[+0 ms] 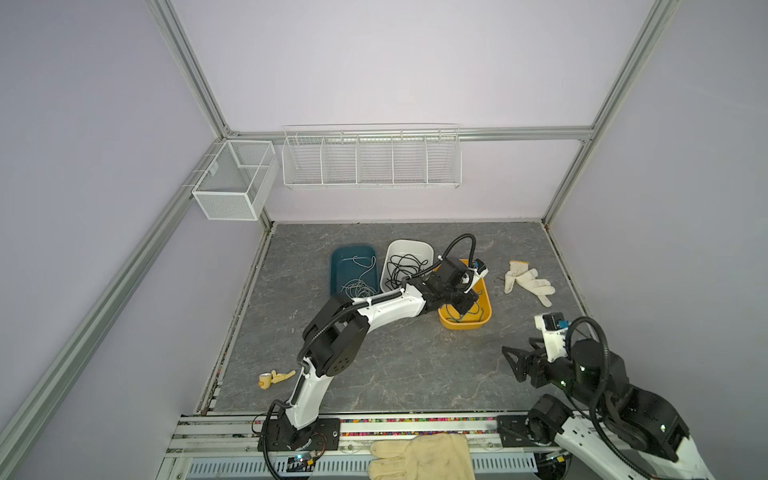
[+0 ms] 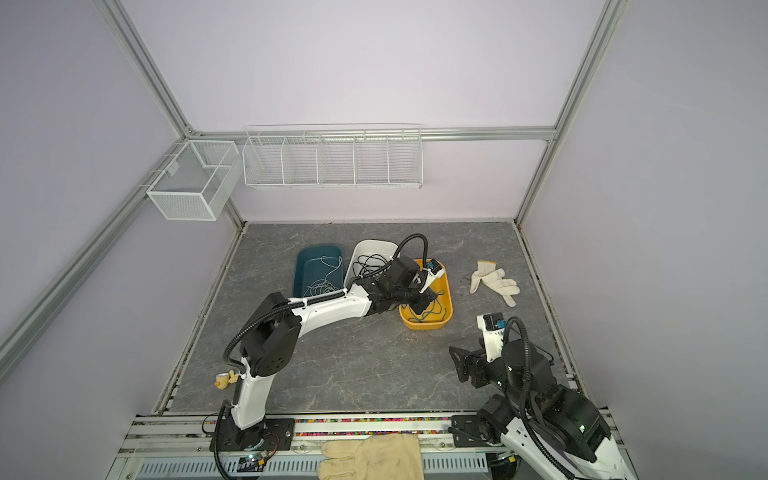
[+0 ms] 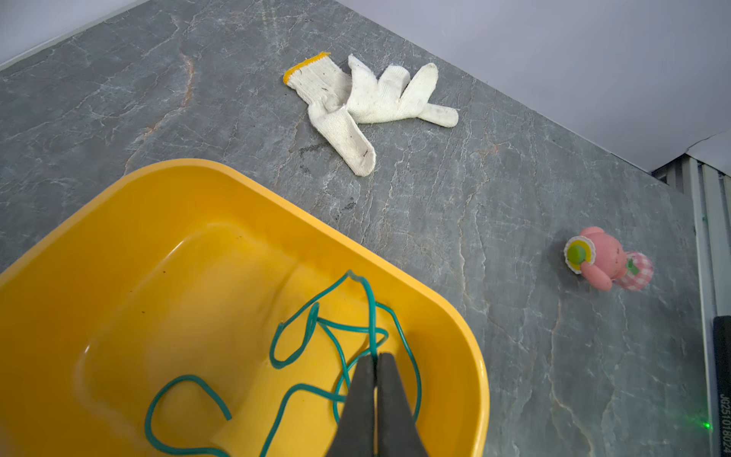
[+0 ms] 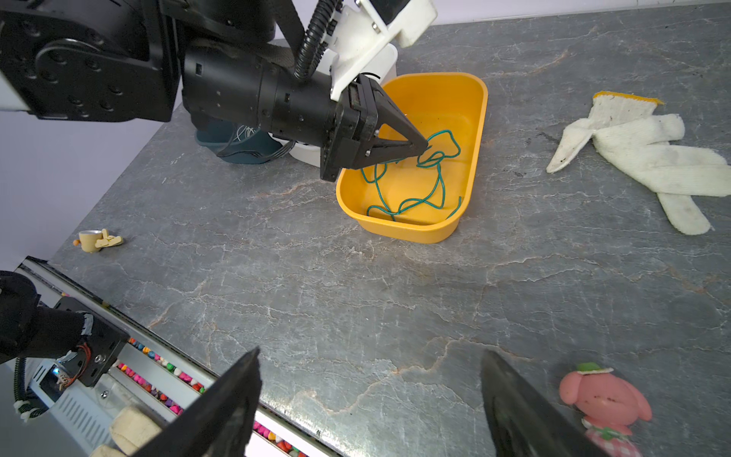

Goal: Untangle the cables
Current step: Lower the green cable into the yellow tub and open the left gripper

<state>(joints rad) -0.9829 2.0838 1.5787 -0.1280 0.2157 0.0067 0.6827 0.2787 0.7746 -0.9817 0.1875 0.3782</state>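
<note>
Teal cable (image 3: 371, 308) lies looped in the yellow tub (image 3: 237, 205), with one strand pinched between the closed tips of the left gripper (image 3: 375, 358), which reaches down into the tub. Black cables (image 1: 405, 268) sit in the white tub (image 1: 409, 245) and white cables (image 1: 359, 286) in the blue tub (image 1: 338, 257), side by side left of the yellow one. Right gripper (image 4: 371, 352) hovers over the table (image 4: 356, 277) at front right, jaws wide apart.
</note>
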